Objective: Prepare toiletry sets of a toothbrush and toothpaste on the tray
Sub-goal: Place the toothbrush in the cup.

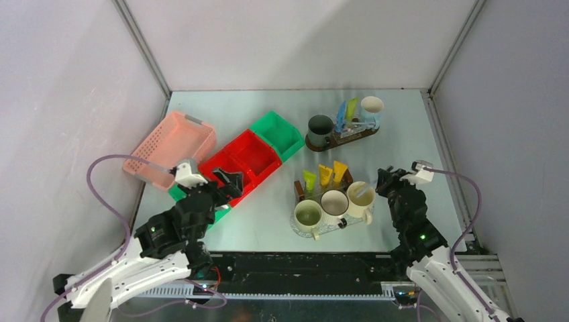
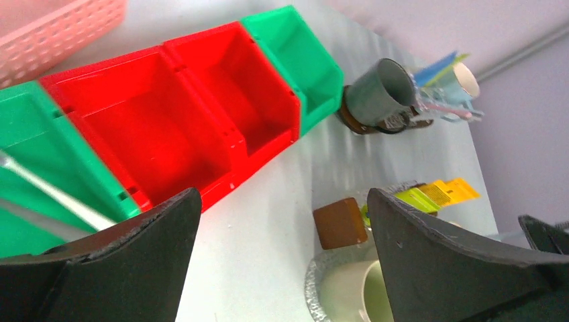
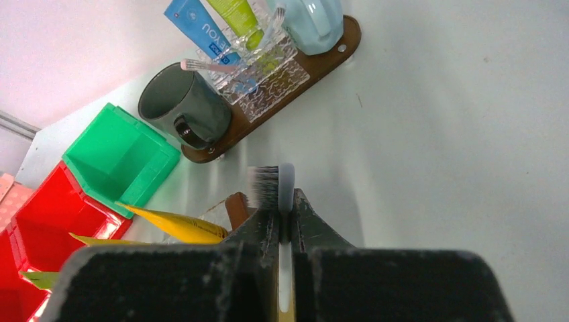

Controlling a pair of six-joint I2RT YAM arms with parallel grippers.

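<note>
Right tool (image 3: 284,204), clamped on the toothbrush (image 3: 272,182), should lower it squarely into the cream mug (image 1: 357,205); left tool (image 2: 280,201) gapes empty.

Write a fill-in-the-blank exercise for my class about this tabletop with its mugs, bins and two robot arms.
1. The right gripper's jaws pinch a slim pale toothbrush, while the left gripper's jaws stand ____ and hold nothing.
2. On the far brown wooden tray, a dark grey ceramic mug stands with a pale ____ ceramic mug.
3. The near round silvery tray carries ____ ceramic mugs.
4. Two ____ plastic bins sit between the two green plastic bins.
Missing words: open; blue; three; red.
</note>
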